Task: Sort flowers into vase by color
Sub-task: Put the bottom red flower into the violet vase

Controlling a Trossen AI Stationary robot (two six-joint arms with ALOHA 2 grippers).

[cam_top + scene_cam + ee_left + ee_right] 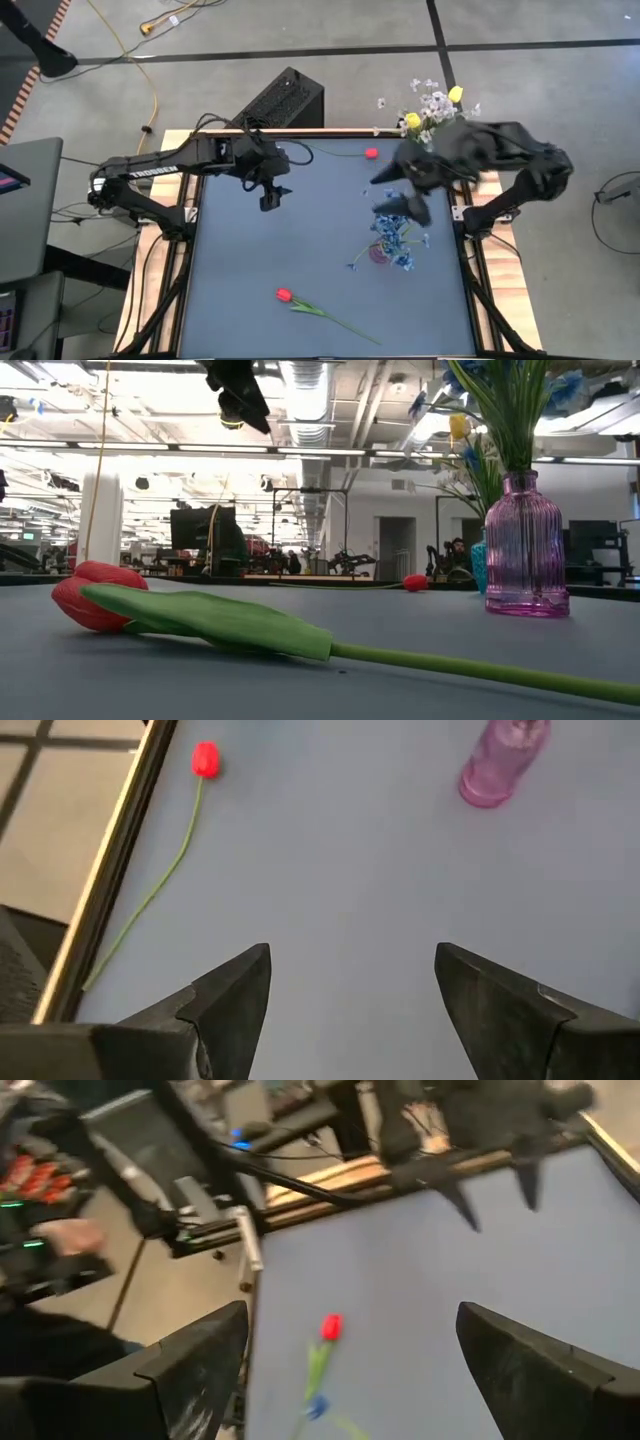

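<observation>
A pink glass vase (378,252) (525,550) (497,765) stands on the table's right half with blue flowers (392,232) in it. One red tulip (285,295) (95,598) (331,1327) lies on its side near the near edge. A second red tulip (371,153) (205,758) (415,582) lies along the far edge. White and yellow flowers (430,108) stand just inside the far right corner. My left gripper (272,195) (352,960) (235,395) hangs open above the table's left middle. My right gripper (396,195) (352,1320) is open in the air just beyond the pink vase.
A black box (285,100) sits beyond the far edge. The wooden table frame (180,250) runs along the sides. A teal vase (479,565) shows behind the pink one. A person's hand (70,1235) shows beyond the table in the right wrist view.
</observation>
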